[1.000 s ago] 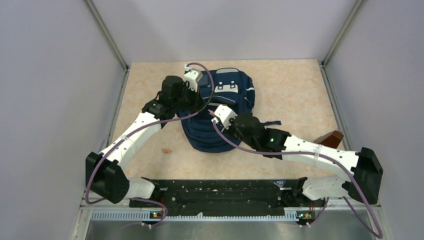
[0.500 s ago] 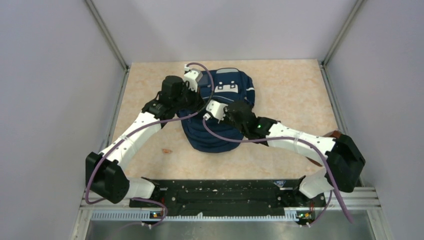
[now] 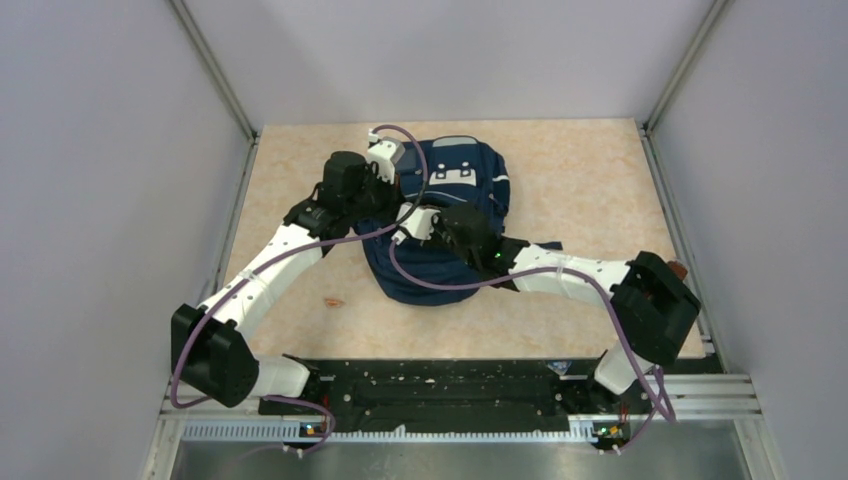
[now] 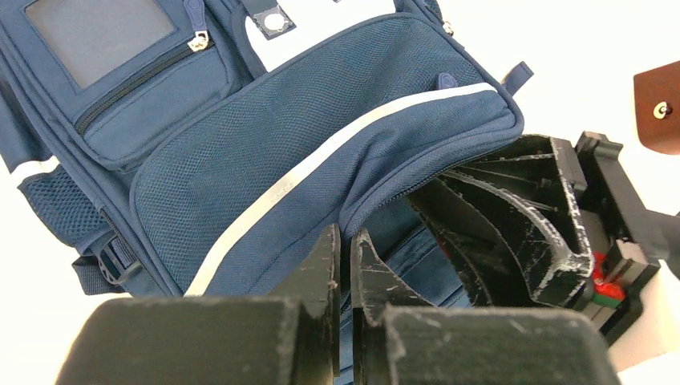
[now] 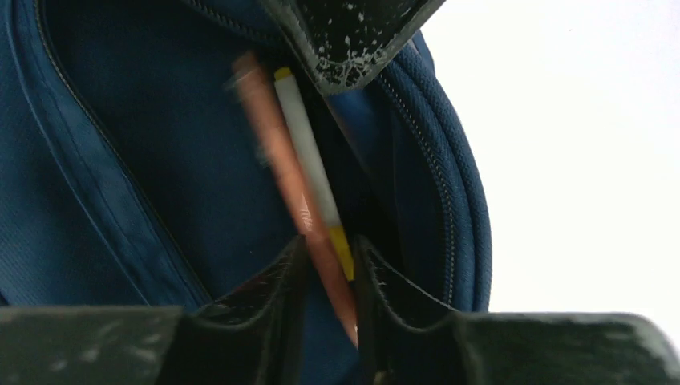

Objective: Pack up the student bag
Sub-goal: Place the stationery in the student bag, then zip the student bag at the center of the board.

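Navy-blue fabric, soft and limp, makes up the large student backpack with grey-white reflective stripes (image 3: pixel 470 170). It lies flat on the beige speckled tabletop (image 3: pixel 580 180), toward the far middle, with both arms reaching over it.

Left side: the left tool (image 4: pixel 346 241) has its jaws together, pinching the lip of the bag's opening and lifting it into a gap.

Centre: the cloth sags wherever it is not supported, so the mouth will likely collapse if released. In my judgement the bag is light and will not slip. It is best taken by the stitched, zip-lined rim or a strap, not by the loose panels.

Right side: the right tool (image 5: pixel 329 249) is at the opened mouth. Its jaws stand narrowly apart, with an orange-brown pencil (image 5: pixel 277 152) and a white pen with yellow ends (image 5: pixel 309 160) between them, pointing into the dark interior. The pencil is blurred, and I cannot tell whether the jaws are clamping it.

Far right: a brown, leather-like item (image 4: pixel 661 108) lies apart from the bag.
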Controlling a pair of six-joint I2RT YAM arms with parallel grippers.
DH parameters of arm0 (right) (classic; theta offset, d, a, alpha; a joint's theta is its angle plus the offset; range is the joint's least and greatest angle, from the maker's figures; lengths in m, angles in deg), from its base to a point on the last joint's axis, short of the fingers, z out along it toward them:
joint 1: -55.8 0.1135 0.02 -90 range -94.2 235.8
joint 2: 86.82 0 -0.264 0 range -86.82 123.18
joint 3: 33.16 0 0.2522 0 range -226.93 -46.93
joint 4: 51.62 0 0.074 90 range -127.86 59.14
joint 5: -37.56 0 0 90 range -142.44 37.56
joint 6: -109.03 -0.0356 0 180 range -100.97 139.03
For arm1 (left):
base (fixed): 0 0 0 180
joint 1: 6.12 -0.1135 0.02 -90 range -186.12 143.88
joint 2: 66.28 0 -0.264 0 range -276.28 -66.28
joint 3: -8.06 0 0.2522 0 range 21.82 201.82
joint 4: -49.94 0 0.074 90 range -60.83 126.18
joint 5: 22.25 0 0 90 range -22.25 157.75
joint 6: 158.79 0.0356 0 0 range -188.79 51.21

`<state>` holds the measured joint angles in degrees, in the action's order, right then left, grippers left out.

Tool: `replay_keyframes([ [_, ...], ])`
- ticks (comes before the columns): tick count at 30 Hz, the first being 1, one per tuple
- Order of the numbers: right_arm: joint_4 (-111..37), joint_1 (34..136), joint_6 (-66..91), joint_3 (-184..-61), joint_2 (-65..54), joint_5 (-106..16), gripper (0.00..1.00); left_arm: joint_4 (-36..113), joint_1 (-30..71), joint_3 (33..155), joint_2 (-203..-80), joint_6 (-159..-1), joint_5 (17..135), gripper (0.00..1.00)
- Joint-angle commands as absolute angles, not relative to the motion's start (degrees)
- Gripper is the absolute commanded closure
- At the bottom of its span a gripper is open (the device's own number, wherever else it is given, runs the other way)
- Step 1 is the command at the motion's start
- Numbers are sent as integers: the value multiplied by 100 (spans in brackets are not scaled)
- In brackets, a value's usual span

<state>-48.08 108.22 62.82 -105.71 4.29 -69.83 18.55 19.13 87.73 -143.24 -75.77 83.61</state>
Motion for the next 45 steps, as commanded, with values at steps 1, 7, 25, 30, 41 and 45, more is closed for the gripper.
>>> replay_keyframes([
  [1,-5441,10775,6060,-10723,496,-6770,67,2183,1876,8950,-14010,-7767,8471,100],
  [7,-5278,10774,5664,-10493,184,-6657,49,2189,1878,8950,-14045,-7768,8480,100],
  [25,-3910,9421,2417,-8887,-3083,-4664,23,2130,2291,9002,-14429,-8103,8672,33],
  [30,-3972,8983,1856,-8661,-3395,-4793,20,2989,2345,7622,-13132,-8680,8151,14],
  [41,-4365,8972,1140,-8355,-3437,-5120,20,3556,2350,5144,-11189,-9878,7127,13],
  [45,-4384,8972,1147,-8308,-3490,-5159,20,3718,2345,5031,-11154,-10027,6844,24],
])
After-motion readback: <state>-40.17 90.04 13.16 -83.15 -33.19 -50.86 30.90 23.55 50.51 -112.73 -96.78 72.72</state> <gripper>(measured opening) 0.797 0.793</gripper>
